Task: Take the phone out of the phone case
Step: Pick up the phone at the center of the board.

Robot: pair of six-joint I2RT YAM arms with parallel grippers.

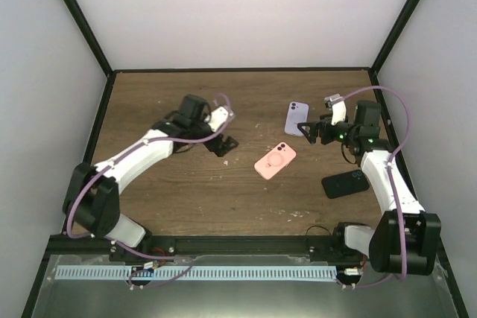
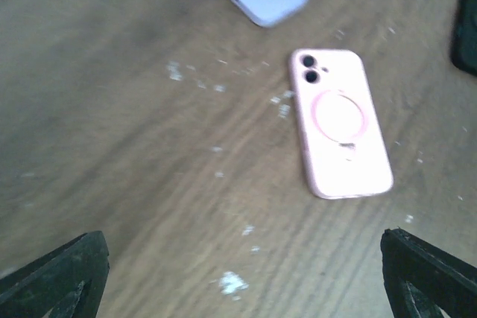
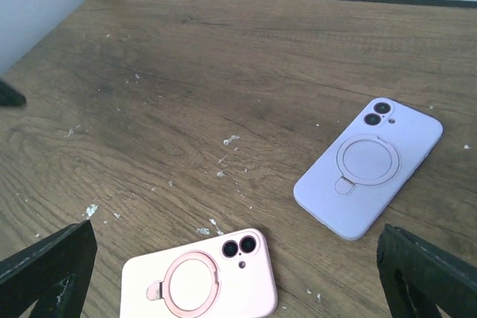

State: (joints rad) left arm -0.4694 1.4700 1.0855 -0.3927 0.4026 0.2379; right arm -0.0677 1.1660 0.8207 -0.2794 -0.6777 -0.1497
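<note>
A pink phone case point(image 1: 275, 160) lies back up on the wooden table point(image 1: 186, 199), camera lenses and ring stand showing. It also shows in the left wrist view point(image 2: 339, 121) and the right wrist view point(image 3: 200, 282). A lavender phone case point(image 1: 297, 118) lies just beyond it, also ring side up point(image 3: 369, 165). My left gripper point(image 1: 221, 143) hovers open to the left of the pink case, nothing between its fingers point(image 2: 59, 281). My right gripper point(image 1: 311, 130) stands open beside the lavender case, empty, its fingers point(image 3: 425, 273) wide apart.
A black phone or case point(image 1: 346, 183) lies flat at the right, near the right arm, and shows at the edge of the left wrist view point(image 2: 468, 27). White flecks dot the wood. Black frame posts and pale walls close the table on three sides.
</note>
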